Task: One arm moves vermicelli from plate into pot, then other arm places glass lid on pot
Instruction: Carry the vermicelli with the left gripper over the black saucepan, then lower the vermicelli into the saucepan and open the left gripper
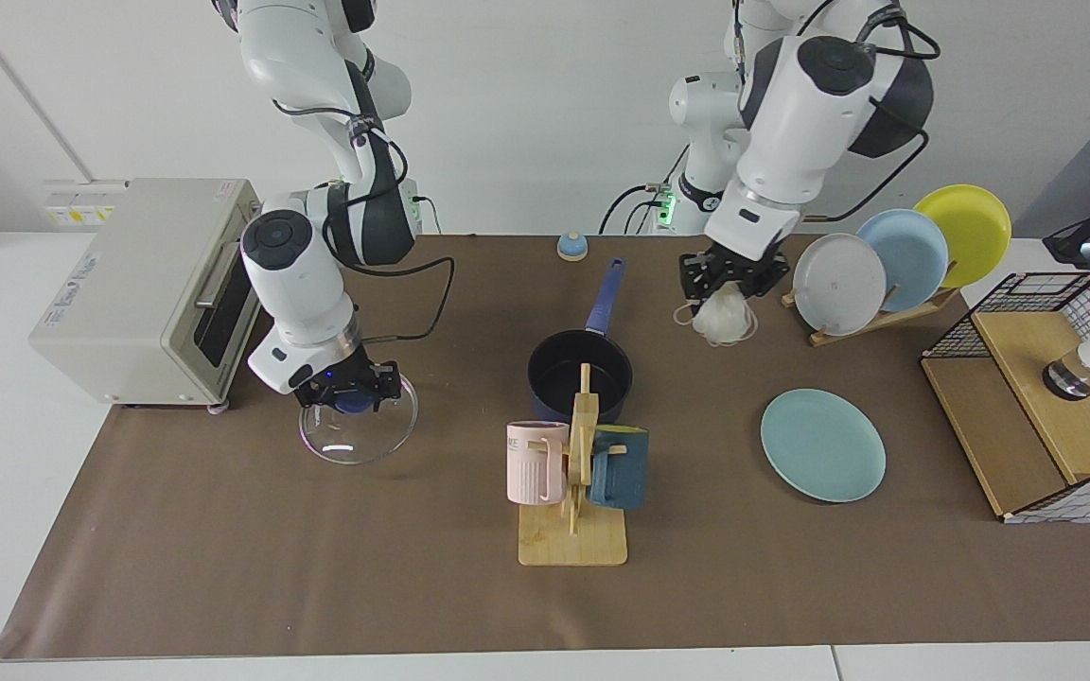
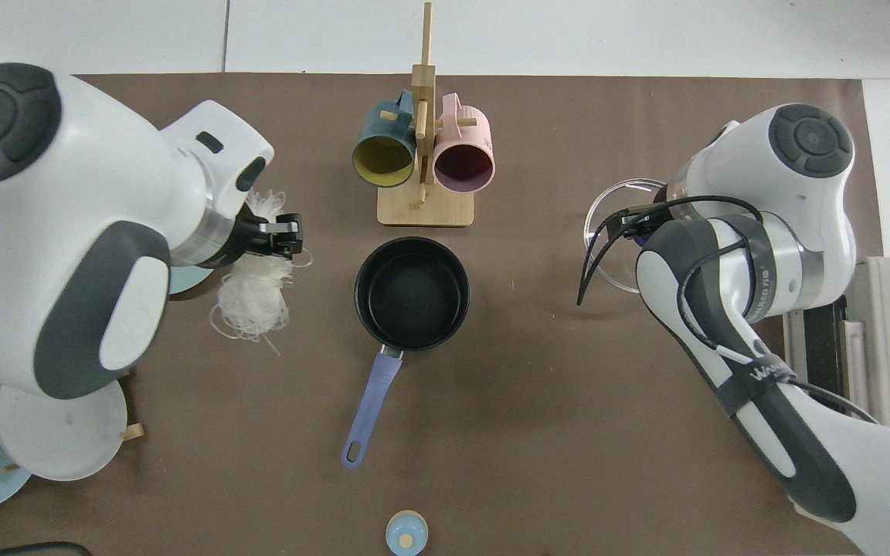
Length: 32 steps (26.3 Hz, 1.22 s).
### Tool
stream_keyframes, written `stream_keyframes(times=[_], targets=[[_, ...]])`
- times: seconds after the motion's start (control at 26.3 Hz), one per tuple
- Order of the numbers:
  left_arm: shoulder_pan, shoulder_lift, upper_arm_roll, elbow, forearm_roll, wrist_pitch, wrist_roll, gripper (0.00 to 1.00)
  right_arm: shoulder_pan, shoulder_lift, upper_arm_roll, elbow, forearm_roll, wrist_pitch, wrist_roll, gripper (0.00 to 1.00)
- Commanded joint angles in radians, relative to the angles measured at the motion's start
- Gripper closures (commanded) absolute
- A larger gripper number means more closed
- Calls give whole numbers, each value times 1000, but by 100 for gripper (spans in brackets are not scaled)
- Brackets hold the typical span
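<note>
My left gripper (image 1: 729, 281) is shut on the vermicelli (image 1: 723, 322), a white noodle bundle dangling high above the mat, right of and behind the pot (image 1: 580, 375). In the top view the vermicelli (image 2: 253, 297) hangs from the left gripper (image 2: 279, 236) just left of the pot (image 2: 412, 293), whose black inside holds nothing. The teal plate (image 1: 822, 445) lies bare. My right gripper (image 1: 348, 390) is shut on the blue knob of the glass lid (image 1: 356, 430), held well above the mat. The right arm covers much of the glass lid (image 2: 607, 251) from above.
A wooden mug rack (image 1: 571, 539) with a pink and a dark blue mug stands right in front of the pot. A toaster oven (image 1: 148, 284) sits beside the right arm. A plate rack (image 1: 895, 265) and a wire-and-wood box (image 1: 1037, 416) stand near the left arm.
</note>
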Motion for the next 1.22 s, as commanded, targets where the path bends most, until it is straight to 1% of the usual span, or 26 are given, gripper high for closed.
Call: stream_keyframes(times=[0.0, 0.11, 0.3, 0.42, 0.53, 0.72, 0.84, 1.18], targets=[[2, -14, -87, -144, -18, 191, -74, 100, -38, -68, 6, -15, 10, -72, -68, 100], [2, -15, -101, -172, -19, 230, -76, 100, -59, -96, 4, -19, 10, -112, -105, 100], [-8, 67, -144, -200, -22, 317, -117, 100, -95, -136, 4, -21, 10, -183, -173, 100], [-15, 93, -150, -216, -19, 383, -114, 100, -109, -140, 4, -24, 10, -183, -196, 100], [-36, 139, -150, -216, -5, 416, -120, 100, -96, -140, 4, -24, 10, -169, -191, 100], [-56, 232, -156, -215, 65, 518, -165, 100, -92, -140, 4, -24, 10, -165, -190, 100], [-58, 257, -157, -215, 107, 531, -182, 100, -93, -139, 4, -24, 9, -161, -197, 100], [-58, 286, -162, -226, 117, 534, -171, 100, -90, -140, 6, -25, 10, -163, -184, 100]])
